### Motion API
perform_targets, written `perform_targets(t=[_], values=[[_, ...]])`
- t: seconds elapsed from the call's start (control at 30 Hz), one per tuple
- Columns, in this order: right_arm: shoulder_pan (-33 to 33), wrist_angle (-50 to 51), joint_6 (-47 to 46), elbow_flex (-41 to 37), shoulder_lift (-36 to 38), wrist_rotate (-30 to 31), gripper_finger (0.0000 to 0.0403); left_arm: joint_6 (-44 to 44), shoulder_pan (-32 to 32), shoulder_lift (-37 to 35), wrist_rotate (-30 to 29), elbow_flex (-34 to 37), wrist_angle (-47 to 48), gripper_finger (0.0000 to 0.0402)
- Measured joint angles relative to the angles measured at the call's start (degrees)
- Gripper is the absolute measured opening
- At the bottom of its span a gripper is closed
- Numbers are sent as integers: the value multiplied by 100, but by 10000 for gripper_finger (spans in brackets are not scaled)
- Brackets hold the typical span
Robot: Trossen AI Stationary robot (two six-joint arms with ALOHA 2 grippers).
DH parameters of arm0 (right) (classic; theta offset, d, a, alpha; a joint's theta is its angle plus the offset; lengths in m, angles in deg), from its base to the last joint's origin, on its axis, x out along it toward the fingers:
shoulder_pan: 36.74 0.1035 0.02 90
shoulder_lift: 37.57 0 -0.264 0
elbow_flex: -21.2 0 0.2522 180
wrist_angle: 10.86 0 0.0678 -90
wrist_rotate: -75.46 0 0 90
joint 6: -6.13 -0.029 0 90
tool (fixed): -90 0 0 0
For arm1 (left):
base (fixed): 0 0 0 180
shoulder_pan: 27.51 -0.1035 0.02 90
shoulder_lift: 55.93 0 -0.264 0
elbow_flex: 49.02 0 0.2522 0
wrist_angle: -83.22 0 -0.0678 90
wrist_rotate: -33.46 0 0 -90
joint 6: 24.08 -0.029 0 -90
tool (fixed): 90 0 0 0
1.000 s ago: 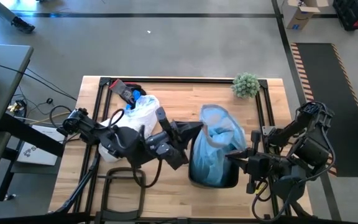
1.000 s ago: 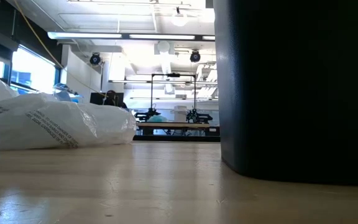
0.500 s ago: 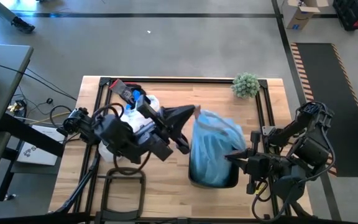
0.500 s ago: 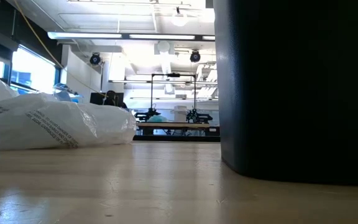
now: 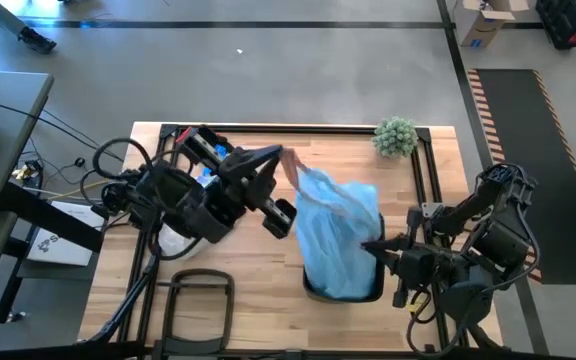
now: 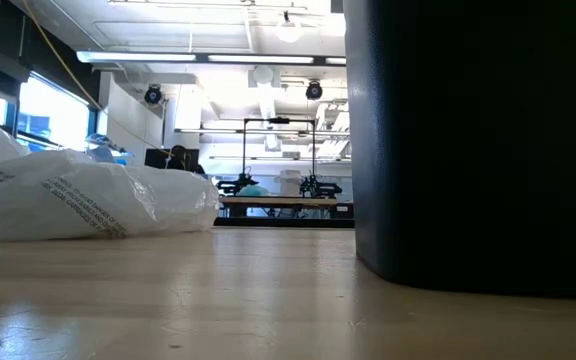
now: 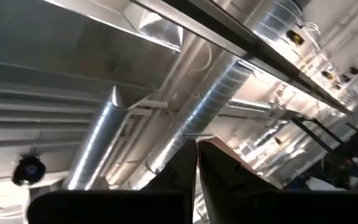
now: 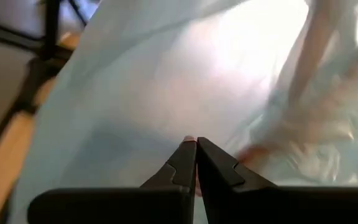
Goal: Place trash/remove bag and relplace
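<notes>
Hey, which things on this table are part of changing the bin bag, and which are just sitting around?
Part of the job:
blue bag, pinched by the left gripper and the right gripper
black bin

Just lying about:
white plastic bag
small green plant

1. Setting: an industrial robotics lab or workshop hall.
2. Bare concrete floor with hazard-striped edging around a dark mat.
3. Exposed metal ventilation ducts and strip lighting under an open ceiling.
4. A further arm rig on a bench stands in the background.
5. Loose cables run beside the wooden worktable.
</notes>
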Motion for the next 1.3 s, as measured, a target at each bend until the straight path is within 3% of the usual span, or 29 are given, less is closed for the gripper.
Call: perform_targets(t=[0.17,0.3,0.43,0.63,0.77,0.9,1.0,1.13,1.3], values=[[128,-1585,2169,182,1,1061,0,63,0,1,-57,-57,576,0],[-33,-3265,4335,431,1,1066,0,222,-12,4,-51,-55,1000,0],[-378,-4492,5769,765,3,325,0,775,-49,4,-47,-55,1455,0],[-1030,-5633,6946,1451,-1,-1544,0,1167,-264,48,591,30,1951,0],[-1351,-6256,6754,2092,1,-2991,0,1127,-401,53,1474,-159,934,0],[-1742,-6175,5766,2668,15,-4053,0,2019,-550,0,1985,-631,618,0],[-1991,-5633,5098,2721,80,-4132,0,2736,-706,-2,1974,-814,1244,0],[-2168,-4422,4509,2510,110,-4028,0,3047,-897,76,1930,-811,2107,0],[-2260,-3409,4320,2174,66,-3843,0,3263,-1081,144,2139,-817,1955,0]])
